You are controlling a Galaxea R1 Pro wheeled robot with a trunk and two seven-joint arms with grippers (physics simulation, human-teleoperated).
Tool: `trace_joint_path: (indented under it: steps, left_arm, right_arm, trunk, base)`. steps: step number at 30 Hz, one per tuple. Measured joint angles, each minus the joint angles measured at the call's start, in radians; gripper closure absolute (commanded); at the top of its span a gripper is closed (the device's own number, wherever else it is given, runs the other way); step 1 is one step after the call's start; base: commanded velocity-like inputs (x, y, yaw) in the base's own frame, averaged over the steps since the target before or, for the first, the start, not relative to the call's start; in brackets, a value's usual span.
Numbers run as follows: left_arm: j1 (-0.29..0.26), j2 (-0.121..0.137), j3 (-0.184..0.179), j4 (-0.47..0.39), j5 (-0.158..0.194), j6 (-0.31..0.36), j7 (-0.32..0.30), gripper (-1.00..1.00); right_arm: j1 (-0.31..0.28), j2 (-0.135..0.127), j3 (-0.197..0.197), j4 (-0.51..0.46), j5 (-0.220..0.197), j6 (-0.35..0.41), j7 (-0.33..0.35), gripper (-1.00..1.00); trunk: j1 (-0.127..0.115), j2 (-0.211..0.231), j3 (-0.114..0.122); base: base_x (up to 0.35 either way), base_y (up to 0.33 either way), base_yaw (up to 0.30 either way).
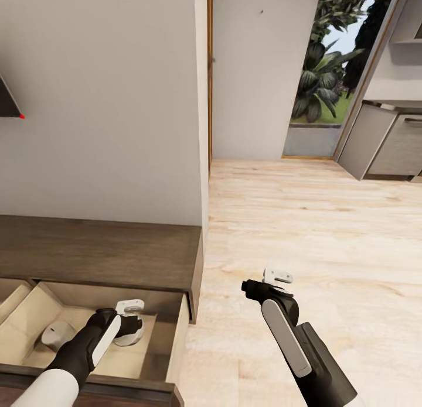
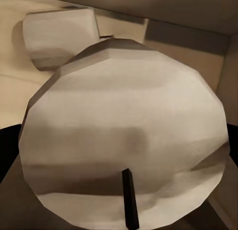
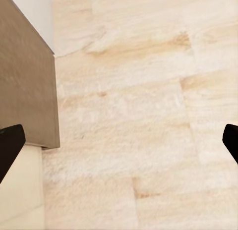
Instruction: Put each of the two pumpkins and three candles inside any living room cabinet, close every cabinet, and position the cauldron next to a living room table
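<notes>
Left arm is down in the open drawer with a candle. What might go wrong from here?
1. The held candle sits close to another candle lying in the drawer; releasing it may knock or roll that one.
2. The left gripper is low inside the drawer, so lifting out carelessly might clip the cabinet top.
3. The drawer is open; closing remains.

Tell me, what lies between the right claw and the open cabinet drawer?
Only bare wooden floor lies between the right claw and the drawer, as the head view shows.

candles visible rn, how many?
2. One stubby grey-beige candle lies on the open drawer's floor; the other is at the left end effector. More may be hidden.
</notes>
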Motion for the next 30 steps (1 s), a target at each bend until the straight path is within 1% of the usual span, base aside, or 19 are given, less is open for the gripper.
trace_joint_path:
  steps: [30]
  left_arm:
    - [0.000, 0.000, 0.000, 0.000, 0.000, 0.000, 0.000, 1.00]
  right_arm:
    - [0.000, 0.000, 0.000, 0.000, 0.000, 0.000, 0.000, -1.00]
  trunk:
    - [0.115, -0.210, -0.094]
  base:
    - [0.000, 0.000, 0.000]
